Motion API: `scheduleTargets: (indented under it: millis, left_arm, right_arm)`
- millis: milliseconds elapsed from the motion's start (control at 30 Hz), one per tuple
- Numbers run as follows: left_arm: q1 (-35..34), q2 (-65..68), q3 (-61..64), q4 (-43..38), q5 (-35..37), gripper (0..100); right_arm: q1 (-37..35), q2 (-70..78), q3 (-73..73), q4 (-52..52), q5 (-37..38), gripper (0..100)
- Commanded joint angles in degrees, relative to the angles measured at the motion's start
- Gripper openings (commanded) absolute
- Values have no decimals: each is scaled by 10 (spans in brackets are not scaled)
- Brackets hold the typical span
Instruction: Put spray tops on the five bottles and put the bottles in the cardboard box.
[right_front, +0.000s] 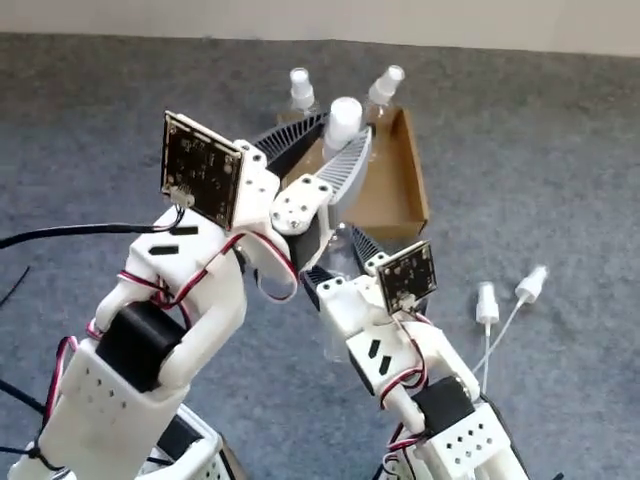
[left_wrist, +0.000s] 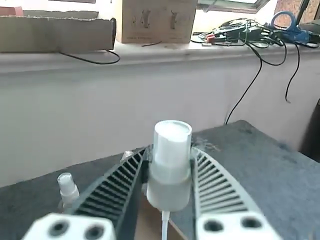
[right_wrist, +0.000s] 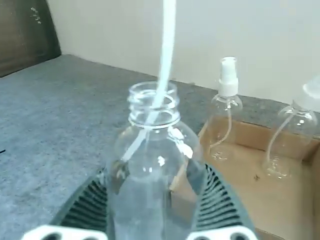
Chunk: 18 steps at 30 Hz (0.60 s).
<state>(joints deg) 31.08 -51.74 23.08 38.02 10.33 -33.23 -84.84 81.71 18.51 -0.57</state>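
Directly above the bottle (right_wrist: 152, 165) clamped upright in the right fingers (right_wrist: 220, 200), the left fingers (left_wrist: 117, 187) grip a spray top (left_wrist: 171, 160), its tube (right_wrist: 166, 50) hanging into the neck (right_wrist: 152, 102).

The left arm (right_front: 215, 300) and right arm (right_front: 345, 310) are white plastic with black motors (right_front: 140, 345), red-and-white wires (right_front: 272, 275), dark circuit boards (right_front: 203, 170) (one per wrist) and dark ribbed claws (left_wrist: 169, 155).

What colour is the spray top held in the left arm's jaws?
The spray top is white; the left wrist view shows it best.
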Motion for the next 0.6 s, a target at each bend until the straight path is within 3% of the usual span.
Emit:
scheduleTargets:
  millis: [0, 100, 233, 333, 433, 567]
  left_arm:
    - [5, -30, 0, 90, 3, 4]
    - [4, -31, 16, 120, 2, 4]
    - [-10, -32, 95, 98, -30, 5]
    - [-10, -36, 137, 91, -55, 60]
    - [-10, -37, 124, 94, -56, 152]
    - [-11, -37, 52, 118, -58, 131]
  right_arm:
    - [27, -9, -7, -18, -7, 3]
    - [26, -9, -5, -18, -7, 3]
    - [26, -9, -4, -18, -7, 3]
    - [26, -9, -2, -18, -7, 3]
    - [26, -9, -2, -18, -7, 3]
    - [26, -9, -2, -18, -7, 3]
